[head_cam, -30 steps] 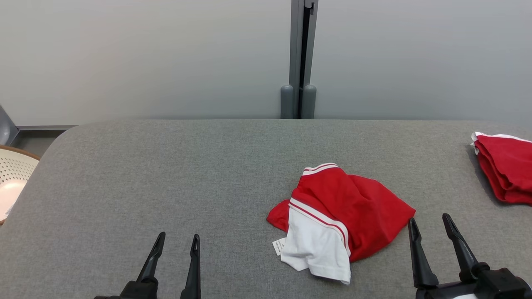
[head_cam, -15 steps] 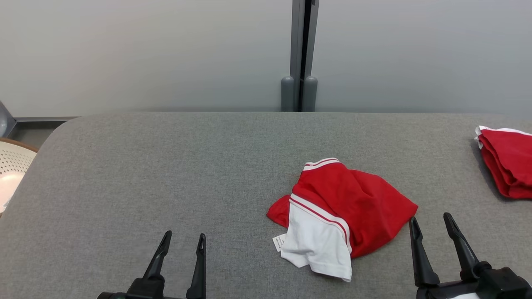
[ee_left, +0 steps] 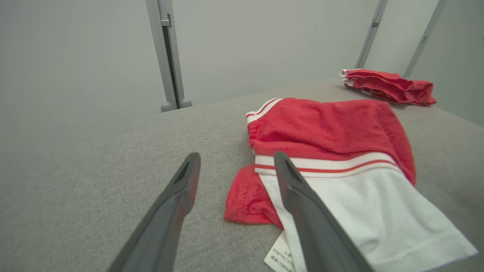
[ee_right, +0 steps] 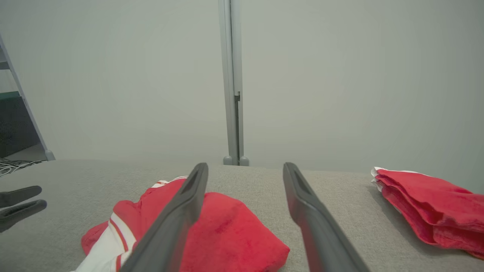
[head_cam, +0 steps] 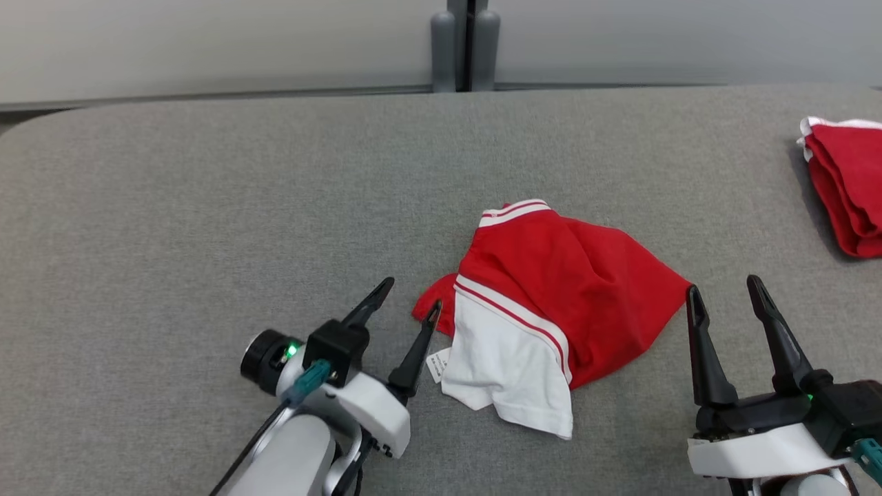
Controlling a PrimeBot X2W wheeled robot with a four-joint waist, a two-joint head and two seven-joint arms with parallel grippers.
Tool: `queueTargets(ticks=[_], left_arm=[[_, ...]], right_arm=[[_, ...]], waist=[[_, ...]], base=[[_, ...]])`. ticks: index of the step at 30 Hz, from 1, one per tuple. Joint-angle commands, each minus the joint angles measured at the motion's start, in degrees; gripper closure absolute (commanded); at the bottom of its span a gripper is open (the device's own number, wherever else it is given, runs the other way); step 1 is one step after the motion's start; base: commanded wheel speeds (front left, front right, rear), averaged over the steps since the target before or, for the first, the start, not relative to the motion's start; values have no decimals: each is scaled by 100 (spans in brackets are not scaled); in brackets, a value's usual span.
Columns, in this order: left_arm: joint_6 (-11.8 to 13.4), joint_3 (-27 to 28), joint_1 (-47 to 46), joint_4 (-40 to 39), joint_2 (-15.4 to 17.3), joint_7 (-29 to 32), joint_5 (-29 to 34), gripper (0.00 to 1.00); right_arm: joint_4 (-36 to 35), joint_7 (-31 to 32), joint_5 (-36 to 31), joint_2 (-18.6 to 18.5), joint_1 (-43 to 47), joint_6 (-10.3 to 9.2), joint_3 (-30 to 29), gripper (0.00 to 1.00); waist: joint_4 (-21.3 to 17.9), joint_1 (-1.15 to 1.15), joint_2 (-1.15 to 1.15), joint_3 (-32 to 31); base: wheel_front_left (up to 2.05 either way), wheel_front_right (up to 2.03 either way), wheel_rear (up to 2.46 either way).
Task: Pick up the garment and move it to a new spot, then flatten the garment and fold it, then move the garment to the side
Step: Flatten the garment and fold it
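The garment, a crumpled red shirt with a white sleeve and striped trim, lies on the grey padded table right of centre. My left gripper is open and angled toward the shirt's left edge, its right fingertip almost at the red fold. In the left wrist view the garment lies just right of the open left gripper. My right gripper stands open beside the shirt's right corner. In the right wrist view the garment sits low and left of the right gripper.
A folded pile of red clothes rests at the table's right edge, also seen as the folded pile and the red pile. A grey post stands behind the table against a pale wall. Bare grey table lies to the left.
The head camera has tilted down, shifting the whole picture. My left arm has reached forward and right, up to the garment's left edge. Both grippers stay open.
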Motion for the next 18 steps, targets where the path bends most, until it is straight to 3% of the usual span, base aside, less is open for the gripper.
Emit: queueTargets(ticks=[1, 6, 14, 15, 16, 17, 18], left_arm=[[-51, -86, -270, 164, 26, 25, -64, 0], [-121, -399, -1031, 885, 28, 92, -264, 0], [-131, -594, -1476, 1531, 28, 37, -294, 0], [-140, -627, -1505, 1576, 27, 30, -266, 23], [-136, -646, -1521, 1612, 30, 12, -253, 58], [-143, -671, -1538, 1630, 32, -4, -230, 82], [-147, -692, -1572, 1617, 35, -13, -198, 100]], right_arm=[[-15, -2, 35, -31, -101, -12, -1, 0], [-12, -2, 61, 15, -301, -12, 13, 0], [-11, -2, 99, 105, -409, -12, -41, 0], [-6, -2, 101, 113, -411, -12, -55, 0], [-2, -2, 102, 124, -409, -12, -66, 0], [2, -2, 104, 133, -405, -12, -76, 0], [5, -2, 105, 139, -404, -12, -90, 0]], waist=[[-306, 0, 0, 445], [-592, 0, 0, 739], [-879, 0, 0, 891], [-899, 0, 0, 898], [-915, 0, 0, 901], [-930, 0, 0, 903], [-941, 0, 0, 902]], base=[[0, 0, 0], [0, 0, 0], [0, 0, 0], [0, 0, 0], [0, 0, 0], [0, 0, 0], [0, 0, 0]])
